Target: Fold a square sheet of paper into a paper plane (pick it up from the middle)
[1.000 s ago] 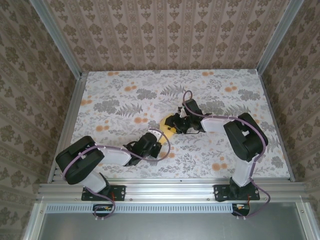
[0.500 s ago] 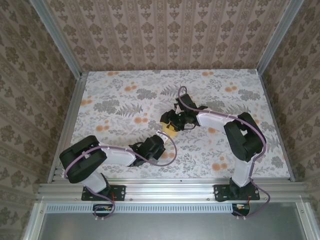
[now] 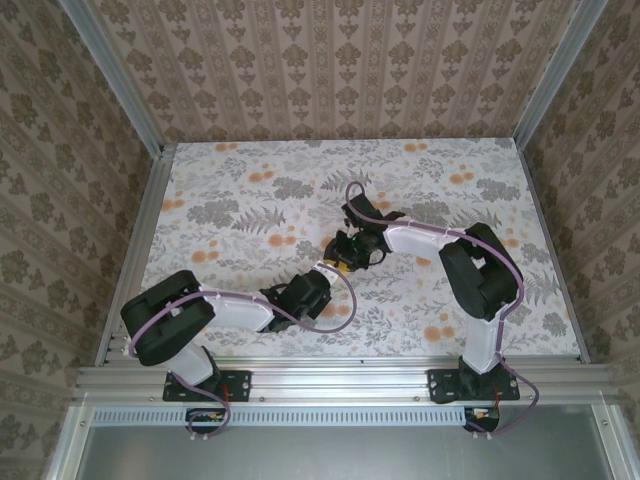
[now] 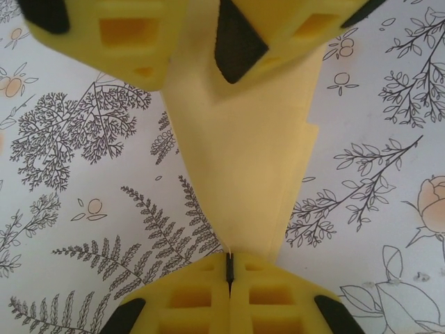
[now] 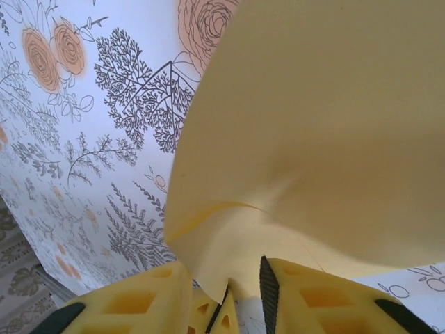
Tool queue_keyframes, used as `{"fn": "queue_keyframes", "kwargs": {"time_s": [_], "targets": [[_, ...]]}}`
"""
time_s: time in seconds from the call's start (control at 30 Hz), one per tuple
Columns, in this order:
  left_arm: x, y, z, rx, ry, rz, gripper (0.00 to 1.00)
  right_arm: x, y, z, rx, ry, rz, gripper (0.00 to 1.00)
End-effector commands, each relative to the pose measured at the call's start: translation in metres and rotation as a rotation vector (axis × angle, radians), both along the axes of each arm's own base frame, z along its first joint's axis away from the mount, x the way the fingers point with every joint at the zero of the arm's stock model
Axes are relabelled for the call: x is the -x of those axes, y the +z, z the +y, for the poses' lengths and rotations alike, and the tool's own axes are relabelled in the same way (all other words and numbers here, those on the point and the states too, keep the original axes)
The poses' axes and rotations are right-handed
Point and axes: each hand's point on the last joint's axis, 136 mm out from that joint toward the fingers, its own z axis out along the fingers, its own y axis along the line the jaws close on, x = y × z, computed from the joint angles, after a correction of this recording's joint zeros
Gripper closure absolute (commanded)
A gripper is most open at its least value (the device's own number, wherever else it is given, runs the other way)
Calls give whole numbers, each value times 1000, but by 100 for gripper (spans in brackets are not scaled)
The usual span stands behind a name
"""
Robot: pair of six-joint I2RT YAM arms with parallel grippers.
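Well, tapered matte-yellow paper plane (smooth, faintly creased) against fern-printed tabletop

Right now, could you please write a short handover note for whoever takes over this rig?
Left gripper: shut on the narrow end of the yellow paper.
Right gripper: fingers straddle the paper's wider end; I cannot tell whether they clamp it.
Paper: spans between the two grippers near the middle of the flowered table, apparently lifted off it.
Done: the sheet is picked up and already folded into a narrow, tapering shape.
Left: probably the last folds to finish the plane, then setting it down.
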Motion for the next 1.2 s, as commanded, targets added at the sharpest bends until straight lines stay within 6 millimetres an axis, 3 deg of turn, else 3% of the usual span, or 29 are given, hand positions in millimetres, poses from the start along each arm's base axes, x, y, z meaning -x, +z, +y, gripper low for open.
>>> {"fn": "queue_keyframes", "kwargs": {"time_s": [0.0,0.57,0.73,0.9,0.97,1.17], "targets": [[0,0,0,-31,-2,-7,100,2,-8,-3,49,4,16,70],[-1,4,-1,-25,3,-19,100,8,-22,6,63,52,41,76],[0,7,1,-20,17,-13,99,8,-24,4,69,58,29,88],[2,15,10,28,80,33,82,5,-21,2,35,73,-6,92],[4,22,14,74,113,64,69,3,-16,3,11,85,-28,93],[13,48,15,327,137,195,50,4,-7,8,-95,149,-74,93]]}}
